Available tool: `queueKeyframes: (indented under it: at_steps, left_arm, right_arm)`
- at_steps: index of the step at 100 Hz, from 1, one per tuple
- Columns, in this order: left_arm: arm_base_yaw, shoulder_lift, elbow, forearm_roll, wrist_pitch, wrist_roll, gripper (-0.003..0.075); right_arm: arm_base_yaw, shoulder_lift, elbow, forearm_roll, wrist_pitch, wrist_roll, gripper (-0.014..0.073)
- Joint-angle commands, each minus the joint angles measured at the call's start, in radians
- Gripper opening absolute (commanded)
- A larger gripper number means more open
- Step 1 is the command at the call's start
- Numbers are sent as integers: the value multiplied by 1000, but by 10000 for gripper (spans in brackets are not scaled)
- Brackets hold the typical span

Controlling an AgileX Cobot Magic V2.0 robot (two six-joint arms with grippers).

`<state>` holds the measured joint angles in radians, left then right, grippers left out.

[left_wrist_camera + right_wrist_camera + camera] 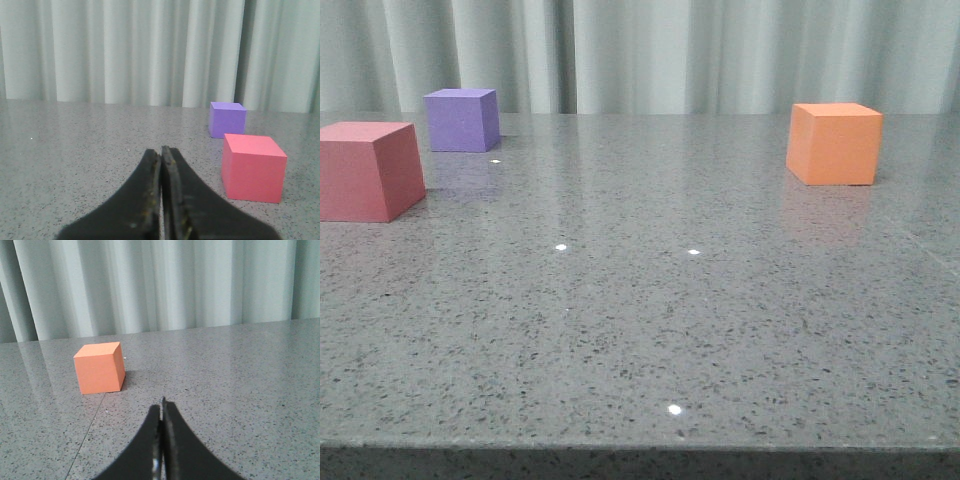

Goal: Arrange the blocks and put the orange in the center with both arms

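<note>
Three cubes rest on the grey speckled table. The pinkish-red cube point(367, 170) sits at the left edge, and the purple cube point(462, 119) stands behind it, further back. The orange cube point(833, 143) is alone at the back right. No arm shows in the front view. In the left wrist view my left gripper point(161, 150) is shut and empty, with the pinkish-red cube point(253, 167) and the purple cube point(227, 119) ahead of it and off to one side. My right gripper point(161, 402) is also shut and empty, well short of the orange cube point(100, 367).
A pale pleated curtain point(650, 55) hangs behind the table. The table's front edge point(640, 447) runs along the bottom of the front view. A thin seam point(90, 432) crosses the tabletop in front of the orange cube.
</note>
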<state>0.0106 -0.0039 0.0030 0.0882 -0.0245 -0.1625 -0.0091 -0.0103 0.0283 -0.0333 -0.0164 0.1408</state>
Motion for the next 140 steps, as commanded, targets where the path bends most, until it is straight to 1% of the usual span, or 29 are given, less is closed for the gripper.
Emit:
queueKeyframes:
  at_steps: [1,12,31,40,50,57,70,84,85,95,104,121,126,133,140]
  left_arm:
    - [2,-36,42,-2,-78,1,-20]
    - [2,-36,42,-2,-78,1,-20]
    - [2,-36,42,-2,-78,1,-20]
    - [2,-36,42,-2,-78,1,-20]
    - [2,-36,42,-2,-78,1,-20]
    - [2,-36,42,-2,-78,1,-20]
    - [2,-36,42,-2,-78,1,-20]
    - [2,-36,42,-2,-78,1,-20]
    - [2,-36,42,-2,-78,1,-20]
    - [2,-36,42,-2,-78,1,-20]
    - [2,-36,42,-2,-78,1,-20]
    - [2,-36,42,-2,-78,1,-20]
    - [2,-36,42,-2,-78,1,-20]
    - [2,-36,42,-2,-78,1,-20]
    - [2,-36,42,-2,-78,1,-20]
  right_arm:
    - [-7,-20,-19,-9,-83,-7,-69]
    - [-7,-20,-19,-9,-92,-7,-69]
    - [-7,-20,-26,-7,-183,-6,-69]
    - [-7,-19,-75,13,-157,-5,-69]
    - [-7,5,-188,33,-43,-5,-69]
    - [-7,50,-293,42,80,-5,-69]
    - [-7,179,-525,63,370,-5,-69]
    - [-7,373,-792,66,681,-5,-69]
    - [-7,382,-803,66,681,-5,-69]
    - [-7,498,-932,76,855,-5,-69]
    - [-7,582,-988,86,903,-5,-69]
    - [-7,674,-992,89,919,-6,-64]
    - [-7,695,-992,89,929,-6,-47]
    - [-7,724,-992,89,950,-6,31]
    - [-7,747,-992,99,971,-6,172]
